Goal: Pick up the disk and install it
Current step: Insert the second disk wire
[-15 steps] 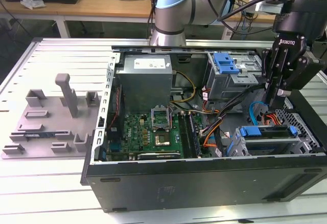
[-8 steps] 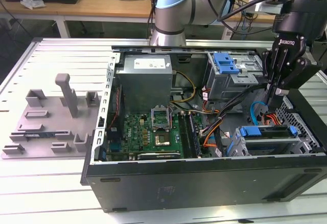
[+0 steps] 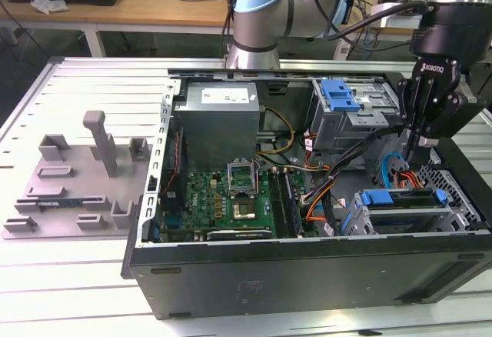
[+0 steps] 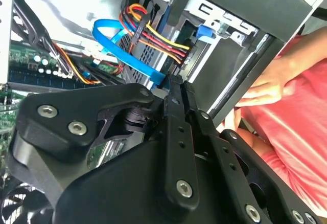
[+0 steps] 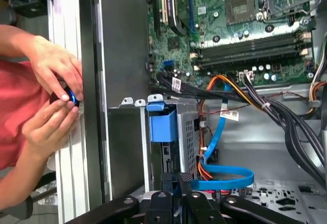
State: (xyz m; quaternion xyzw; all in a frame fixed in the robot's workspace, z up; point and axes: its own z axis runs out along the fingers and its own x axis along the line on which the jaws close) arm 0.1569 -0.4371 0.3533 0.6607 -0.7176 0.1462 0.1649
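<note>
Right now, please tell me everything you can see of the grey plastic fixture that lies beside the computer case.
The grey fixture looks like matte plastic. It is a flat base plate with several upright parts: one tall post towards the back, and lower blocks and slotted brackets around it. It lies flat on the slatted metal table, on the exterior view's left of the open computer case. Its edge reaches the case wall, though I cannot tell if they touch.
</note>
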